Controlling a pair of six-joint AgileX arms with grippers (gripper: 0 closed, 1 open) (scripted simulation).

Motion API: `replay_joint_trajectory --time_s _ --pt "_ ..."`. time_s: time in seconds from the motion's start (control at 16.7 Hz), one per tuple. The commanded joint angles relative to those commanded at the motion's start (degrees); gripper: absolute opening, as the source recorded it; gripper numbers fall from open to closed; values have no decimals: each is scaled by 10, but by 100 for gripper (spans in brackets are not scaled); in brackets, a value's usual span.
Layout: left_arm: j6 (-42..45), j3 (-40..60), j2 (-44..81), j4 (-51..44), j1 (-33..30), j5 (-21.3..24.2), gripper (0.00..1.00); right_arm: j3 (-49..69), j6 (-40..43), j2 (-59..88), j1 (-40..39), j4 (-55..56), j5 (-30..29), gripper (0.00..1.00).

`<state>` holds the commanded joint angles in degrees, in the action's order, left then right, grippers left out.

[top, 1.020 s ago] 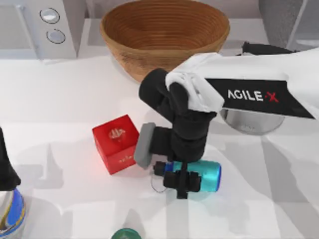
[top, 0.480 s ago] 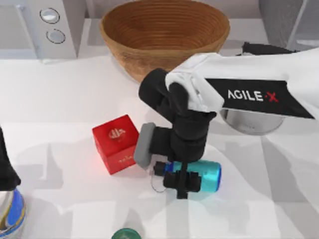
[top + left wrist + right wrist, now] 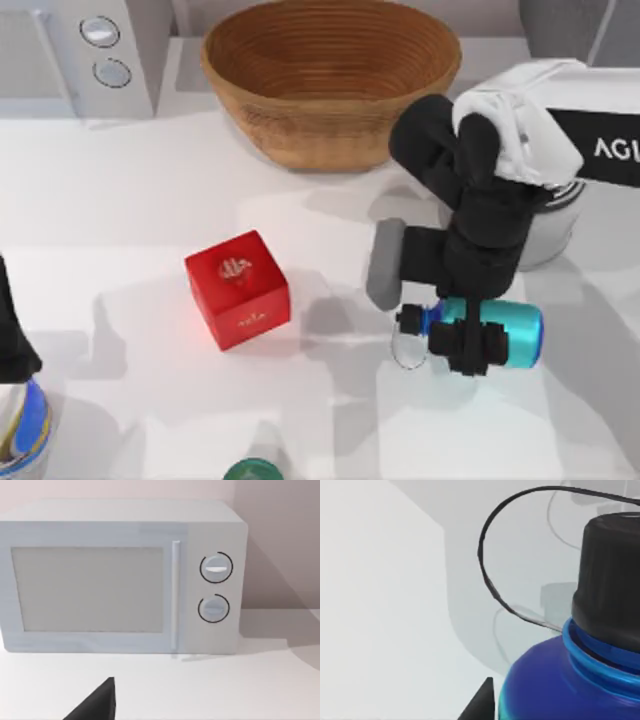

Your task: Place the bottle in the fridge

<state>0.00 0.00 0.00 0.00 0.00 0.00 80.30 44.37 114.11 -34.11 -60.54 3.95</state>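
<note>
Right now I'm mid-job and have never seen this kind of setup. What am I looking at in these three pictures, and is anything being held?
This is a simulated pair of AgileX arms at a white table.

The top view looks down at an angle. The right gripper has its fingers shut across a teal bottle, which lies on its side with its black cap toward the red cube. A wicker bowl, a microwave, a metal pot and a green-capped item are also there. The left arm sits parked at the left edge.

The left wrist view faces the microwave front.

The right wrist view is a close-up of the bottle's cap and wire loop.
</note>
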Motion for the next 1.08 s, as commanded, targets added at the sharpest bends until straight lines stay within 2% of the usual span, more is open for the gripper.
replay_joint_trajectory --time_s 0.18,0.54,0.78,1.08 --pt "0 0 0 0 0 0 100 -26 30 -37 25 -6 0 1" --pt "0 0 0 0 0 0 100 -30 25 -39 26 -7 -3 1" --pt "0 0 0 0 0 0 100 -111 -29 -96 64 16 -11 1" --pt "0 0 0 0 0 0 100 -262 -105 -269 110 140 -5 1"
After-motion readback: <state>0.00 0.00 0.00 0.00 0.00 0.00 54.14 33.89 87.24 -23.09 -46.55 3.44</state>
